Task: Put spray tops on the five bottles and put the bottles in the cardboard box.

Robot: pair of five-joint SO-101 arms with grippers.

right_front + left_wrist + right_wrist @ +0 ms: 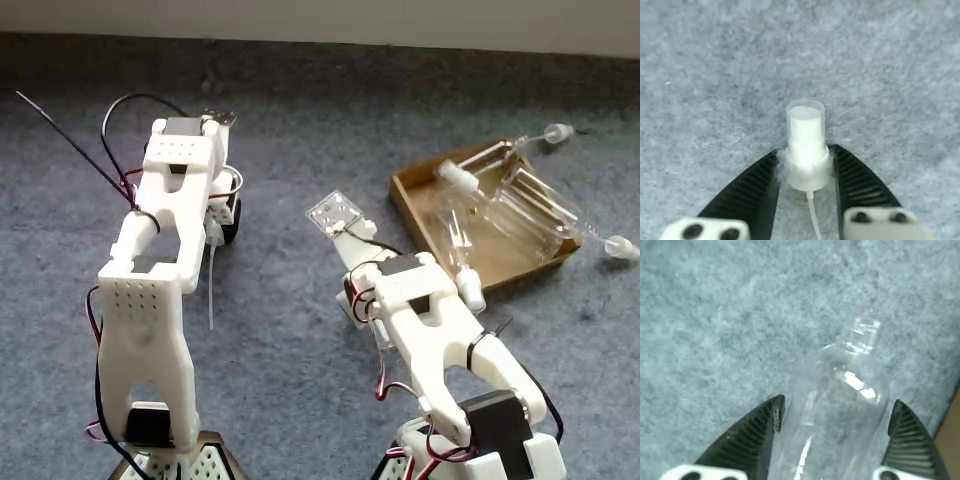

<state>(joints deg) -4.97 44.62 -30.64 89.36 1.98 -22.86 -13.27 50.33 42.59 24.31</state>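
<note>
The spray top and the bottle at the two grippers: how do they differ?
The spray top is white under a clear cap; the bottle is see-through all over. The spray top is slim, pinched in the left gripper; the bottle is far wider, at the right gripper. The spray top trails a thin tube; the bottle ends in an open neck. Both are over grey carpet.

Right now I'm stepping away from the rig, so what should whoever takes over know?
Left gripper: shut on a spray top.
Right gripper: open around an uncapped clear bottle.
Cardboard box: beside the right arm, holding capped bottles, apparently four.
Done: those bottles topped and boxed.
Left: fit this top on this bottle, then box it.
</note>
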